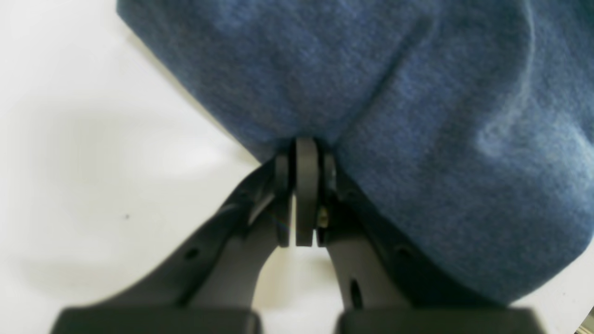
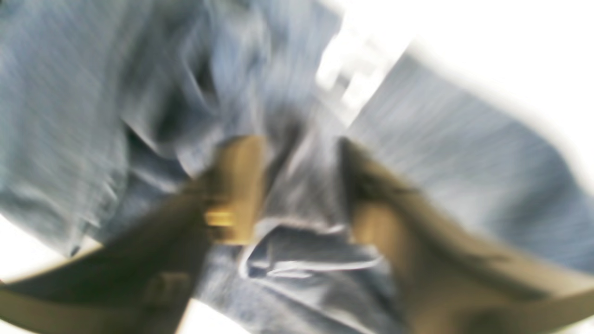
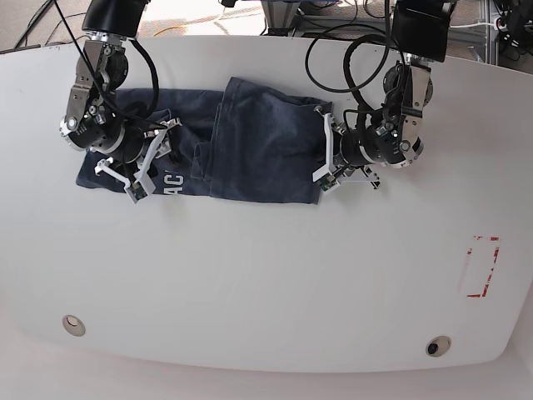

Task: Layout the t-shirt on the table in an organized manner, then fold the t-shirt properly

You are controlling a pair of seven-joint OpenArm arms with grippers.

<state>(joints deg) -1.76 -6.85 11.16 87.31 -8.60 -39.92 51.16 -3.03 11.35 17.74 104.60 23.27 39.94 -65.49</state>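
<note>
The dark navy t-shirt (image 3: 250,142) lies crumpled on the white table (image 3: 275,283), with a folded flap across its middle and white letters (image 3: 172,185) near its front edge. At the shirt's right edge my left gripper (image 3: 323,158) is shut, and the left wrist view shows its fingertips (image 1: 306,153) pinching the blue cloth (image 1: 417,116). My right gripper (image 3: 148,165) hangs over the shirt's left part. The right wrist view is blurred, but its fingers (image 2: 236,185) stand apart, so it is open, with rumpled cloth (image 2: 301,260) between them.
A red rectangle outline (image 3: 481,267) is marked at the table's right. Two round grommet holes (image 3: 73,323) (image 3: 437,345) sit near the front edge. Cables (image 3: 350,58) hang behind the arms at the far edge.
</note>
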